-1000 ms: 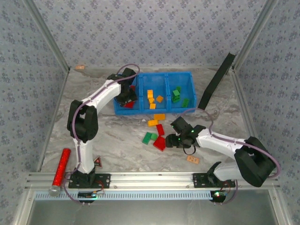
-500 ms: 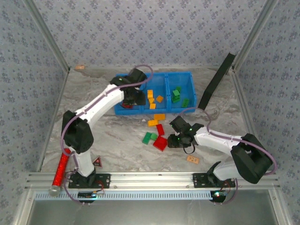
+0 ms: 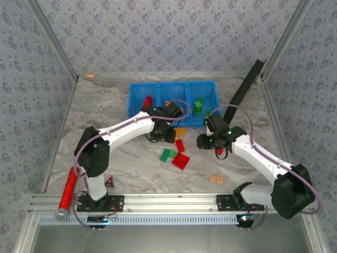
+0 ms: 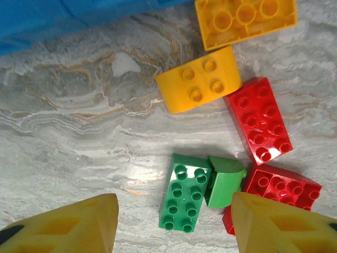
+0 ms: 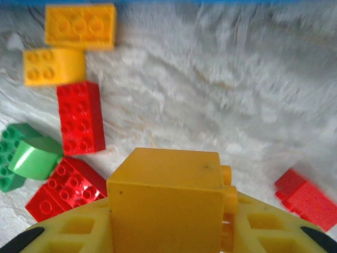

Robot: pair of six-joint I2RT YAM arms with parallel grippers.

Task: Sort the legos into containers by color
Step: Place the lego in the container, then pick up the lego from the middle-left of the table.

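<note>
1. The left gripper (image 4: pixel 174 232) hangs over the loose legos (image 3: pixel 176 150), jaws apart and holding nothing. A green oblong brick (image 4: pixel 184 192) lies on the marble table (image 3: pixel 105 121) beneath the gap.
2. The right gripper (image 5: pixel 166 224) is clamped on an orange-yellow brick (image 5: pixel 163 190), studs turned sideways, just right of the heap.
3. The blue tray (image 3: pixel 174 84) stands at the far side. Red lies in its left compartment and green in its right; the left arm crosses the middle one.
4. An upturned yellow oblong (image 4: pixel 245 21) lies just beside the tray's near wall. A rounded yellow brick (image 4: pixel 200 87) touches a red oblong (image 4: pixel 258 126). A rounded green piece (image 4: pixel 225 179) sits wedged between the green oblong brick and a large red brick (image 4: pixel 279 190).
5. Bare marble opens left of the heap. A blurred red brick (image 5: pixel 305 197) lies apart on the right.
6. A black strip (image 3: pixel 245 89) leans at the far right, a red cylinder (image 3: pixel 69 187) lies near the left edge, and a tan block (image 3: pixel 216 179) lies beside the right arm.
</note>
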